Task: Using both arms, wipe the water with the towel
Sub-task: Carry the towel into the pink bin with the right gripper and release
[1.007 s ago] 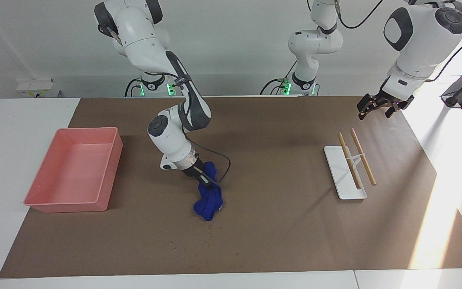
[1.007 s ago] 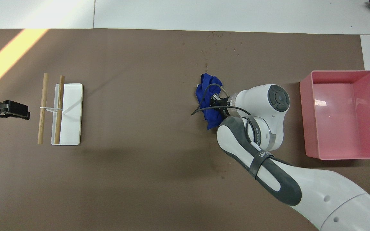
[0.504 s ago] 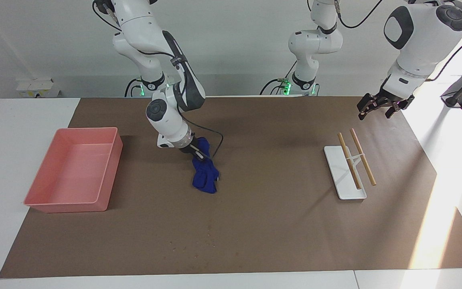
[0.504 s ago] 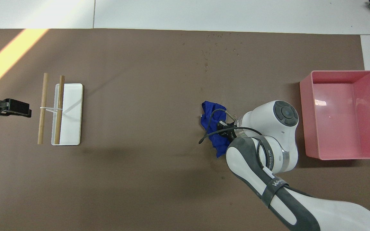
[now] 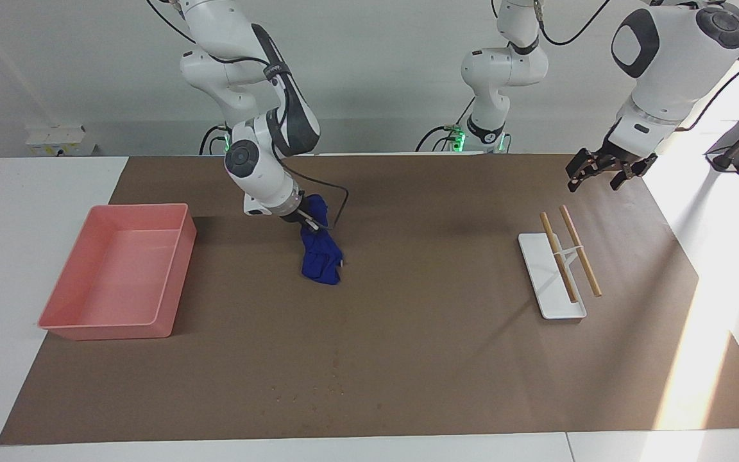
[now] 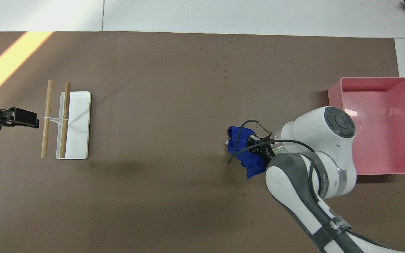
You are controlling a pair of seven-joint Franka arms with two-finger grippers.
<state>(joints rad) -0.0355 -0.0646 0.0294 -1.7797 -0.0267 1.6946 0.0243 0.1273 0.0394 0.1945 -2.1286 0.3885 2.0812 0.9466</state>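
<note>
My right gripper (image 5: 306, 221) is shut on the upper end of the blue towel (image 5: 320, 260), which hangs down from it with its lower end at or just above the brown mat (image 5: 446, 359). From overhead the towel (image 6: 242, 154) sticks out from under the right gripper (image 6: 257, 145), beside the pink tray. My left gripper (image 5: 604, 174) is open and empty in the air, over the mat near the wooden sticks; it also shows overhead (image 6: 22, 117). I cannot make out a water blotch on the mat.
A pink tray (image 5: 178, 269) stands at the right arm's end of the table (image 6: 333, 119). A white tray (image 5: 555, 307) with two wooden sticks (image 5: 582, 253) across it lies at the left arm's end. Tiny pale specks (image 5: 318, 388) lie near the mat's edge farthest from the robots.
The right gripper has drawn the towel across the mat toward the robots and away from the specks. The left gripper has hardly moved.
</note>
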